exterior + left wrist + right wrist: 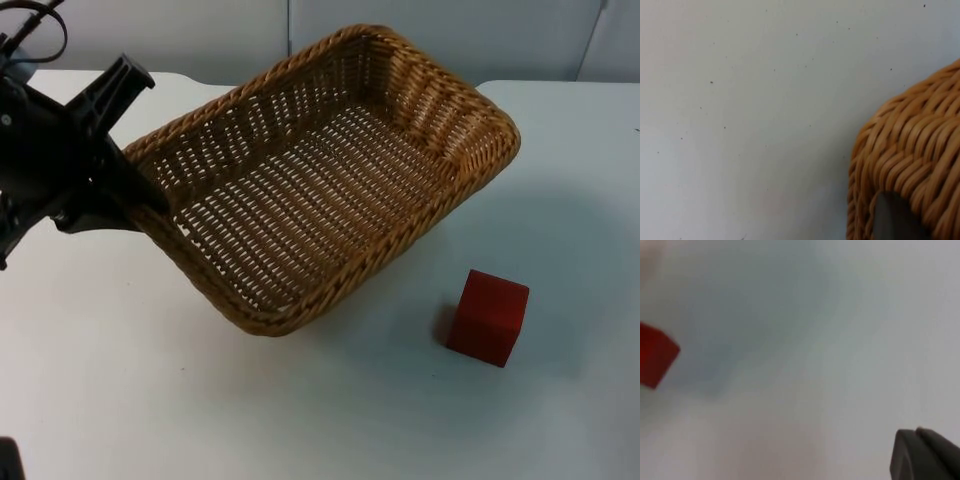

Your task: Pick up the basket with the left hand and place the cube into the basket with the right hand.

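Left gripper (135, 195) pinching basket (330, 170) rim at 9 o'clock, basket tilted, cube (487, 317) at its 4 o'clock on table (120, 400), right gripper (922, 457) finger state untellable.

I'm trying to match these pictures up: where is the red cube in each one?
Top view: red cube on the white table, beside the basket, not touching it.
Right wrist view: red cube on the white table.
Left wrist view: a basket corner over the white table.
Shared landmark: the white table.

Even, bright overhead light fell on the white table top (300, 420). The small red cube (487, 317) cast a soft shadow, and it appeared motion-blurred in the right wrist view.
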Motion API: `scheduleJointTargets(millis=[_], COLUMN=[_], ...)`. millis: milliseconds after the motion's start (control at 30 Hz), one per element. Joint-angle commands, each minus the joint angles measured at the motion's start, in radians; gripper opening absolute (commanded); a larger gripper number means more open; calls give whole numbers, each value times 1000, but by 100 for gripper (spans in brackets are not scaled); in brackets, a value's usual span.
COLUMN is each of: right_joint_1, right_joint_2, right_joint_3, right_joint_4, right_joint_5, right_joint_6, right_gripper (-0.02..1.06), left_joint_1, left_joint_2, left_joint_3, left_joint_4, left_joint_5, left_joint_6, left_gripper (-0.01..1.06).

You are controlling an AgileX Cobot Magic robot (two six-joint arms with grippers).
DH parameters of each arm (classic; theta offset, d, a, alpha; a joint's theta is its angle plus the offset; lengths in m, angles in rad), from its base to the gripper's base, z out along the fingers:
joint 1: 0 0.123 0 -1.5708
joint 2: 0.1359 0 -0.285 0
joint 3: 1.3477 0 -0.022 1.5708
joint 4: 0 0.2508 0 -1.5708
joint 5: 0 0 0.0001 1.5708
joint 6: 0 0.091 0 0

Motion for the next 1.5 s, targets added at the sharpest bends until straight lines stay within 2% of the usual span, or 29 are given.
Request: scheduleJointTargets(millis=[0,100,133,167,200,233,267,300,333,400,433,467,500,567,600,667,767,833,967,1467], right_joint_1=[17,83,112,112,137,169,219,245,245,300,323,341,341,376,400,408,451,453,468,519], right_joint_2=[128,323,367,367,414,454,500,528,528,575,593,614,614,656,688,698,751,757,798,893], right_joint_3=[-42,-117,-141,-141,-163,-185,-210,-225,-225,-245,-249,-251,-251,-251,-251,-251,-251,-251,-251,-251], right_joint_4=[4,12,32,32,51,78,106,124,124,188,227,288,288,426,505,531,664,675,763,764], right_joint_5=[27,84,73,73,50,25,-13,-44,-44,-105,-139,-188,-188,-293,-381,-411,-544,-557,-595,-624], right_joint_6=[-37,-44,-44,-44,-44,-44,-57,-67,-67,-117,-170,-208,-208,-217,-217,-217,-239,-239,-235,-235], right_gripper=[0,2,6,6,12,21,41,55,55,93,105,105,105,105,105,105,105,105,105,105], left_joint_1=[-2,-2,-2,-2,-2,-2,-2,-2,-2,-2,-2,-2,-2,-2,-2,-2,-2,-2,-2,-2], left_joint_2=[-16,-16,-16,-16,-16,-16,-16,-16,-16,-16,-16,-16,-16,-16,-16,-16,-16,-16,-16,-16], left_joint_3=[0,0,0,0,0,0,0,0,0,0,0,0,0,0,0,0,0,0,0,0], left_joint_4=[-20,-20,-20,-20,-20,-20,-20,-20,-20,-20,-20,-20,-20,-20,-20,-20,-20,-20,-20,-20], left_joint_5=[22,22,22,22,22,22,22,22,22,22,22,22,22,22,22,22,22,22,22,21], left_joint_6=[-6,-6,-6,-6,-6,-6,-6,-6,-6,-6,-6,-6,-6,-6,-6,-6,-6,-6,-6,-6], left_gripper=[0,0,0,0,0,0,0,0,0,0,0,0,0,0,0,0,0,0,0,0])
